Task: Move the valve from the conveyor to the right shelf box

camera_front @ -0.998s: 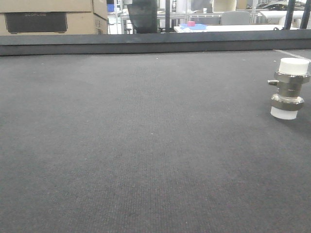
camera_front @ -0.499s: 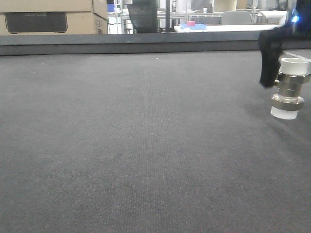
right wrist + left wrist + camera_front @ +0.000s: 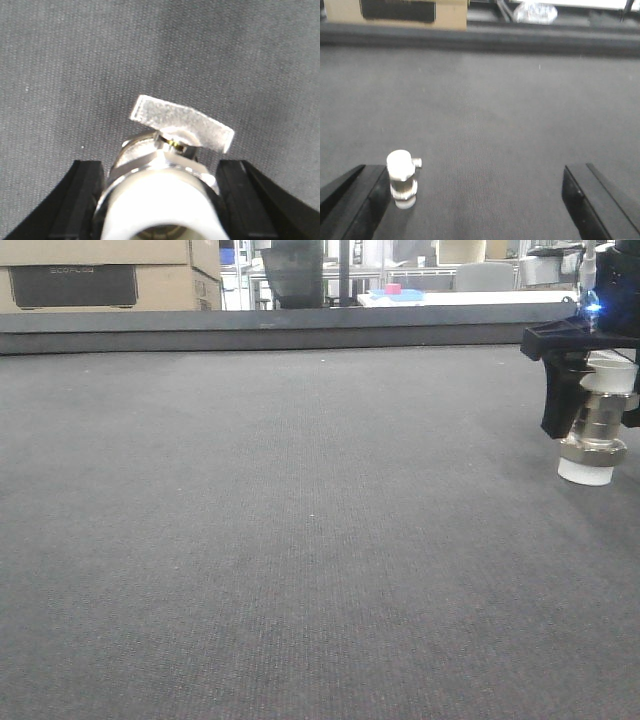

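Note:
The valve (image 3: 592,445), silver with a white cap on each end, stands upright on the dark grey conveyor (image 3: 300,520) at the far right. My right gripper (image 3: 596,420) is down around it, one black finger on each side, jaws close to its hex body, and the valve still rests on the belt. In the right wrist view the valve (image 3: 160,170) fills the gap of the gripper (image 3: 160,205). My left gripper (image 3: 475,210) is open and empty; a valve of the same look (image 3: 401,177) stands beside its left finger (image 3: 355,200). The right shelf is out of view.
The conveyor's dark raised rim (image 3: 300,330) runs along the back. Behind it are cardboard boxes (image 3: 100,275) at the left and a white table (image 3: 470,298) with small blue and pink things at the right.
My right gripper came in from the upper right and dropped over the valve, from beside its top cap to around its body. The valve has not moved.

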`<move>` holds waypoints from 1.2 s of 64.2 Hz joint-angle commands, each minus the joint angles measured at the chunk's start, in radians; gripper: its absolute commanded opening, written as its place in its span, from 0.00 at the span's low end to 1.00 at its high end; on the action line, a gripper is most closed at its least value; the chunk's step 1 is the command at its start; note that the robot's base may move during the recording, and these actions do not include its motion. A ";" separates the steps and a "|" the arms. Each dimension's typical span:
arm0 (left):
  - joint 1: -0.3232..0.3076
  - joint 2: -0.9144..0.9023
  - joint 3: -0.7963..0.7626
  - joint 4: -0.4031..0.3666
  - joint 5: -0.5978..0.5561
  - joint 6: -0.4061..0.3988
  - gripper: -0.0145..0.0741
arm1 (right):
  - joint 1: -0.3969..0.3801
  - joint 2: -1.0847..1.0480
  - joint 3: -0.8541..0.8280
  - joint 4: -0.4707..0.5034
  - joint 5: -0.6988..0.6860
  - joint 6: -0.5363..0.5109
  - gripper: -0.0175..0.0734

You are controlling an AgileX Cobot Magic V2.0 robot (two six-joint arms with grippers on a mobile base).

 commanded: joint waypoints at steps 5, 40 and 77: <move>-0.005 0.111 -0.091 0.016 0.126 -0.007 0.84 | -0.001 -0.053 -0.008 -0.017 -0.018 -0.008 0.02; 0.218 0.829 -0.589 0.039 0.396 0.147 0.84 | 0.004 -0.459 0.343 0.034 -0.256 -0.008 0.02; 0.239 1.301 -0.742 0.030 0.426 0.264 0.84 | 0.004 -0.532 0.362 0.044 -0.247 -0.008 0.02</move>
